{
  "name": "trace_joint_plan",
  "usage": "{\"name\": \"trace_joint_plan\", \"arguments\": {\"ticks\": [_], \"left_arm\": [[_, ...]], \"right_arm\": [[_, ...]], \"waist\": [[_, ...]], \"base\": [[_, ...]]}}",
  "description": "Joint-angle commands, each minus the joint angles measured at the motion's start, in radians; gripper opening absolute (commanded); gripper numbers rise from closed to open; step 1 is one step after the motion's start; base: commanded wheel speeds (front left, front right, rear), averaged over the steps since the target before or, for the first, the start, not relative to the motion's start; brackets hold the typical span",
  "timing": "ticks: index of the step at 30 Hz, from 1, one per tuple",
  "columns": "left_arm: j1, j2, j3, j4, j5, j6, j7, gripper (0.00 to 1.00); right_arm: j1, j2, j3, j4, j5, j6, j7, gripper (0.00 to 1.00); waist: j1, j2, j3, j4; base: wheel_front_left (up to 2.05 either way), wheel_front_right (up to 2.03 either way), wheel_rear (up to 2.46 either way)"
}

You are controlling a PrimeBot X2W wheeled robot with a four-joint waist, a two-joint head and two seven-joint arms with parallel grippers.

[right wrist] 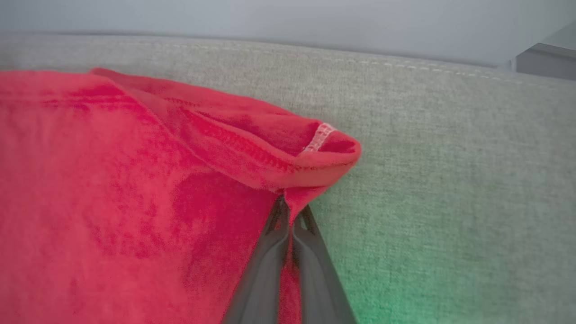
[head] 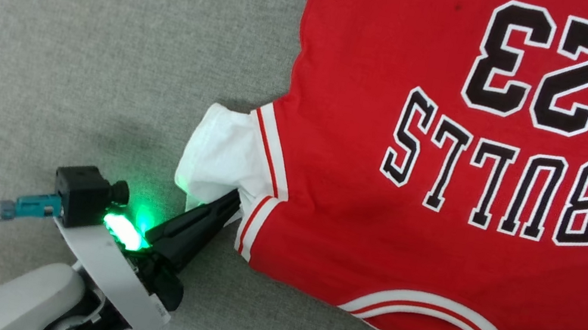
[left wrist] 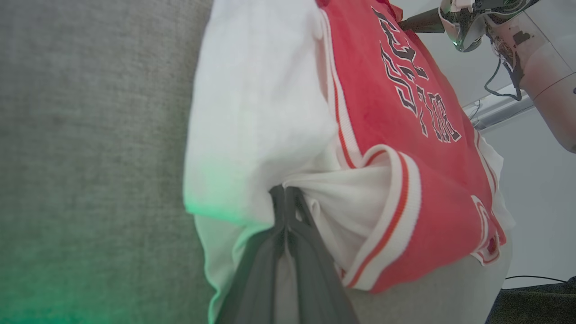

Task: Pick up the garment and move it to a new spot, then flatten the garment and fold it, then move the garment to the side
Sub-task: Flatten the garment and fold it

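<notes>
Two thin pinches, either one easy to lose.
Left gripper (head: 232,200) had its fingers pressed together on a small fold of the white sleeve (head: 217,151); the right gripper (right wrist: 288,204) was likewise clamped on a rolled red edge (right wrist: 310,157). Each bit held little cloth, so a lift might slip one free, and uneven pull could drag the garment (head: 440,227) askew or bunch it. The left arm (head: 30,288) reached in from the low left, fingers angled up toward the sleeve. The garment lay spread, lettering upside down, on the grey fabric surface (head: 81,31).
</notes>
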Motion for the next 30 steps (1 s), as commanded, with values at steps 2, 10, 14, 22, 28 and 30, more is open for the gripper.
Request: {"name": "trace_joint_plan", "arguments": {"ticks": [2, 10, 14, 22, 28, 30], "left_arm": [[-0.013, -0.022, -0.004, 0.109, -0.028, 0.035, 0.018, 0.00], [0.053, 0.008, 0.022, 0.105, -0.050, 0.030, 0.010, 0.00], [0.083, 0.022, 0.038, 0.098, -0.045, 0.027, 0.007, 0.00], [0.136, 0.027, 0.081, 0.095, -0.030, 0.024, 0.006, 0.00], [0.159, 0.027, 0.098, 0.088, -0.032, 0.027, 0.006, 0.00], [0.158, 0.028, 0.102, 0.090, -0.033, 0.028, 0.005, 0.00]], "right_arm": [[0.060, -0.011, 0.017, 0.031, 0.026, 0.000, -0.002, 0.00], [0.239, -0.110, 0.242, -0.124, 0.292, 0.000, 0.031, 0.00], [0.410, -0.206, 0.298, -0.333, 0.457, 0.000, 0.084, 0.00], [0.861, -0.280, 0.219, -0.759, 0.631, 0.000, 0.209, 0.00], [1.180, -0.229, 0.150, -0.985, 0.653, 0.000, 0.285, 0.00], [1.266, -0.214, 0.145, -1.032, 0.655, 0.000, 0.298, 0.00]], "waist": [[0.0000, -0.0001, -0.039, -0.012], [0.0000, -0.0001, -0.151, -0.058], [0.0000, -0.0001, -0.199, -0.081], [0.0000, -0.0001, -0.278, -0.134], [0.0000, -0.0001, -0.308, -0.166], [0.0000, -0.0001, -0.311, -0.172]], "base": [[0.00, 0.00, 0.00], [0.00, 0.00, 0.00], [0.00, 0.00, 0.00], [0.00, 0.00, 0.00], [0.00, 0.00, 0.00], [0.00, 0.00, 0.00]]}}
